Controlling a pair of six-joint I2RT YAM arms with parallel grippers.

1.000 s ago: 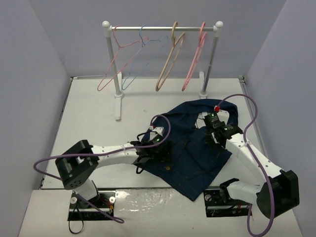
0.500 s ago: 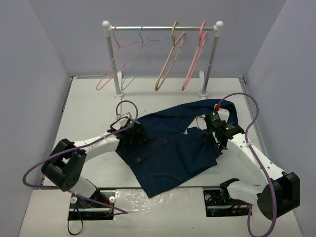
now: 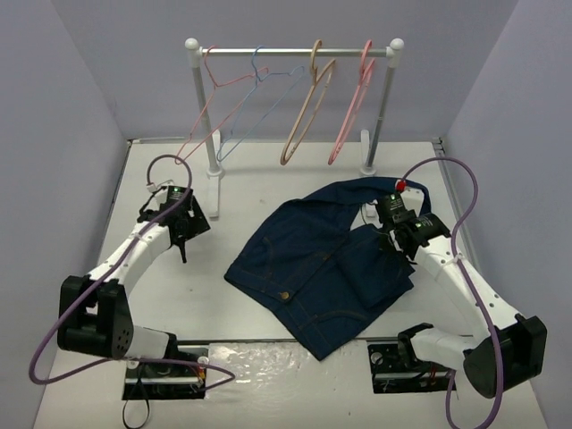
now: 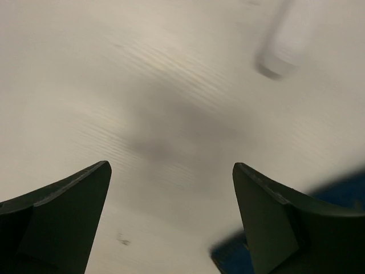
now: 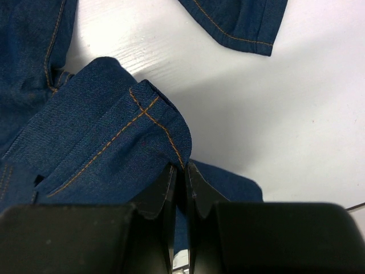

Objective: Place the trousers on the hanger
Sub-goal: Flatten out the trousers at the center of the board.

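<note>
Navy denim, the trousers [image 3: 313,268] lie crumpled on the worktop [image 3: 241,183] just beyond the arm bases, right of centre. The right gripper [image 5: 181,173] is pinched tight on a stitched fold at their right edge. The left gripper [image 4: 171,168] hangs spread wide over bare worktop, holding nothing, well left of the cloth. Farther back, the tan hanger [image 3: 304,116] hangs untouched on the rail [image 3: 295,52]. By my judgement the task is barely begun: the hanger is yet to be fetched and the trousers draped.

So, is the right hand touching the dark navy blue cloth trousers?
Touching. In the right wrist view the right hand is shut on a stitched fold of the trousers.
</note>
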